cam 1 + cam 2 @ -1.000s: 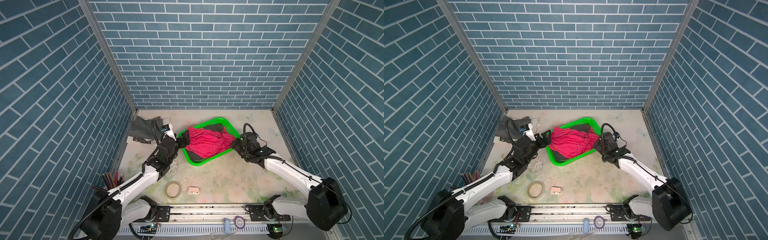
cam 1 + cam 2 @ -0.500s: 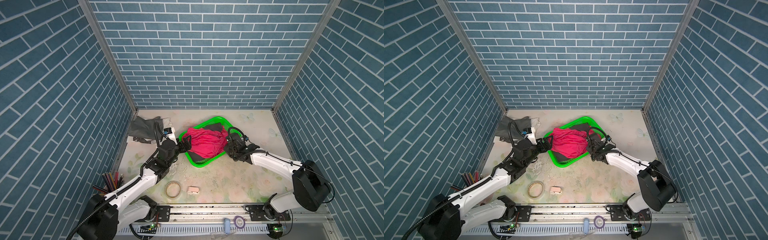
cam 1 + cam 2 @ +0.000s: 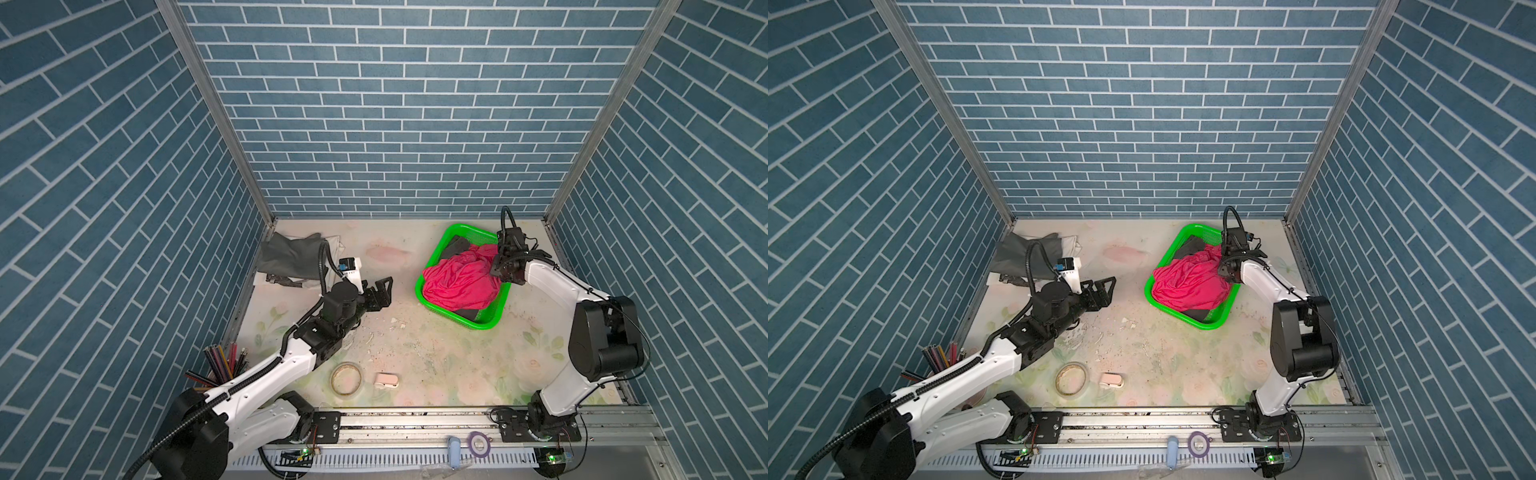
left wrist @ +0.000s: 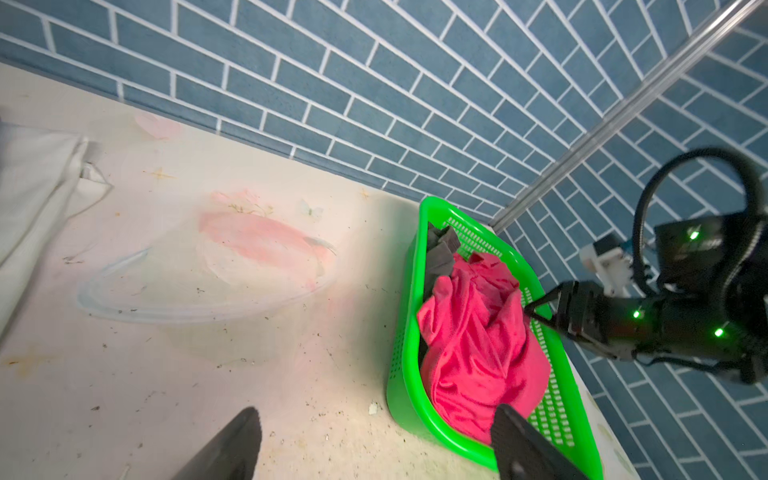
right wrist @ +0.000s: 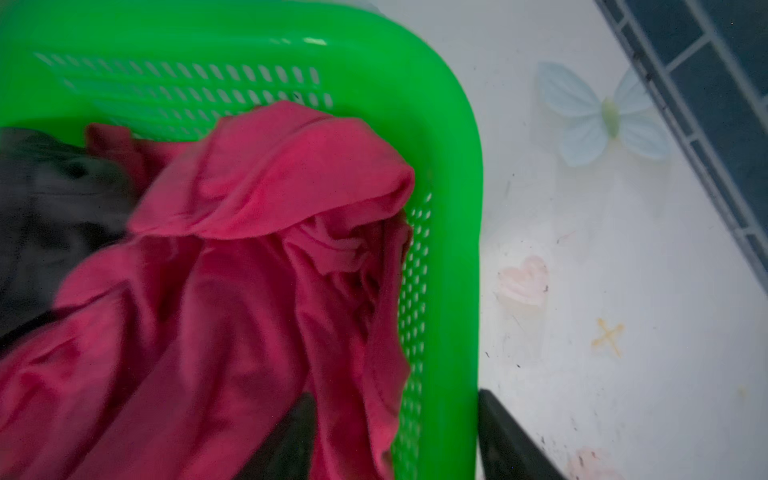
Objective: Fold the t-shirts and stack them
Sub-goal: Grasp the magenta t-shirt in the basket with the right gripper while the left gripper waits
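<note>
A crumpled magenta-pink t-shirt (image 3: 461,282) (image 3: 1187,282) (image 4: 478,332) (image 5: 228,291) fills the green mesh basket (image 3: 444,311) (image 3: 1173,309) (image 4: 409,291) (image 5: 453,208) at the back right. Dark grey cloth (image 3: 455,245) (image 5: 41,199) pokes out beside it. My right gripper (image 3: 496,272) (image 3: 1223,272) (image 5: 390,407) is open and straddles the basket's right wall, one finger on the pink cloth and one outside the rim. My left gripper (image 3: 384,286) (image 3: 1106,286) (image 4: 374,415) is open and empty over bare table, left of the basket. A grey t-shirt (image 3: 291,257) (image 3: 1025,253) lies on white cloth (image 4: 37,178) at the back left.
A tape roll (image 3: 345,377) and a small pink object (image 3: 386,380) lie near the front edge. A cup of coloured pencils (image 3: 224,365) stands front left. Brick walls enclose three sides; the basket sits close to the right wall. The arms' metal rail (image 3: 415,419) runs along the front.
The basket has slid right and turned, away from the left gripper, which has barely moved. The right gripper moved right and back with the basket, and its arm folded up over its base.
</note>
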`<move>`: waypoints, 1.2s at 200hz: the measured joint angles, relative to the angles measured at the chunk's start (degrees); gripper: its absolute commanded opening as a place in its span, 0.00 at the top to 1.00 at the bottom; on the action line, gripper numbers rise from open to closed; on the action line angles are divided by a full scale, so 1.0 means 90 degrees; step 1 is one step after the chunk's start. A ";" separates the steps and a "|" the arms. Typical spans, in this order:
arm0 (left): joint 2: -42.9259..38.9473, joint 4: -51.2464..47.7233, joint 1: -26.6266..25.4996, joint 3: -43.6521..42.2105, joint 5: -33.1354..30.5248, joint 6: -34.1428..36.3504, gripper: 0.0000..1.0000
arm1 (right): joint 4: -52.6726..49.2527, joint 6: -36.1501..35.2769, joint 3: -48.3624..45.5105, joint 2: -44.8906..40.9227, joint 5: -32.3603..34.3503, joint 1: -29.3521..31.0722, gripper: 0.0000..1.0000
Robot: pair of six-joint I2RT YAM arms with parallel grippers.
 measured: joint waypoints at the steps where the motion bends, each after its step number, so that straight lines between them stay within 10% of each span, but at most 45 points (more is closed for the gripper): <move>1: 0.0005 -0.0007 -0.0010 0.0012 0.0000 0.0002 0.12 | -0.0022 -0.0017 0.0022 -0.0010 0.0010 0.0012 0.12; 59: 0.0000 -0.0063 -0.0090 0.0148 0.0061 -0.0158 0.12 | -0.0267 0.0194 0.1406 -0.0505 0.0384 0.1994 0.02; 114: -0.0211 -0.0199 0.0525 -0.0117 0.0707 -0.0544 0.12 | -0.0491 0.0833 0.2812 0.2290 0.0022 0.2225 0.19; 159: -0.0236 -0.0177 0.0542 -0.0260 0.1073 -0.0578 0.12 | -0.0529 0.1008 0.2941 0.2594 -0.0104 0.2370 0.24; 240: 0.0068 0.0029 0.0551 -0.0260 0.1462 -0.0658 0.12 | -0.0340 0.0478 0.2450 0.2341 -0.0073 0.2448 0.90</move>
